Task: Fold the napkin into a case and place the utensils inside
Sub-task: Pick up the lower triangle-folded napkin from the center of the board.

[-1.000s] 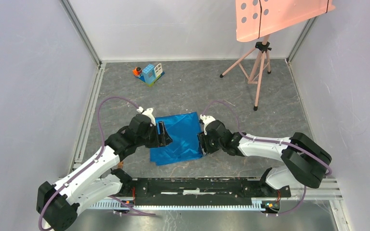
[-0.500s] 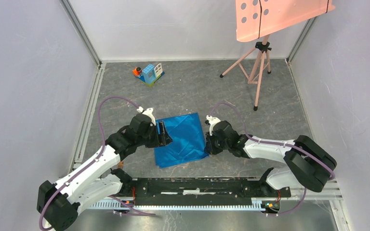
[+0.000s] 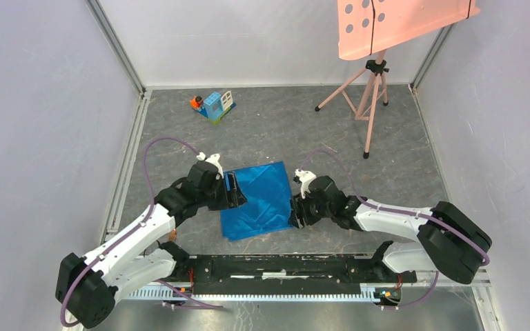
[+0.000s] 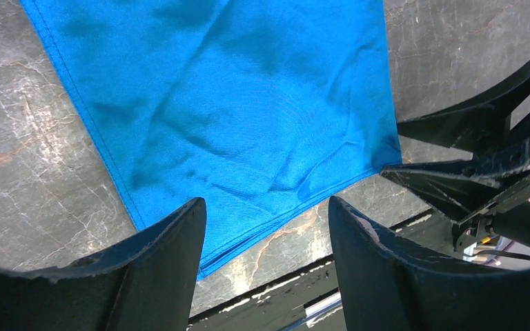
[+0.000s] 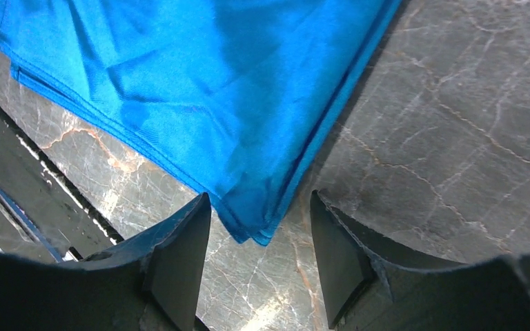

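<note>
Napkin (image 3: 259, 200) nudged rightward; left end effector (image 3: 238, 193), right end effector (image 3: 295, 212) spread, empty, flanking it; toy house (image 3: 218, 105) beyond.

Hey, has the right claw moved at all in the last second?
Yes. The right claw has drawn slightly rightward and nearer the black base rail, and now sits open at the blue napkin's near right corner.

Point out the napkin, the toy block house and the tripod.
napkin (image 3: 259, 200), top external view, middle of the blue cloth
toy block house (image 3: 215, 105), top external view, its blue block
tripod (image 3: 377, 67), top external view, black hub where the pink legs meet
</note>
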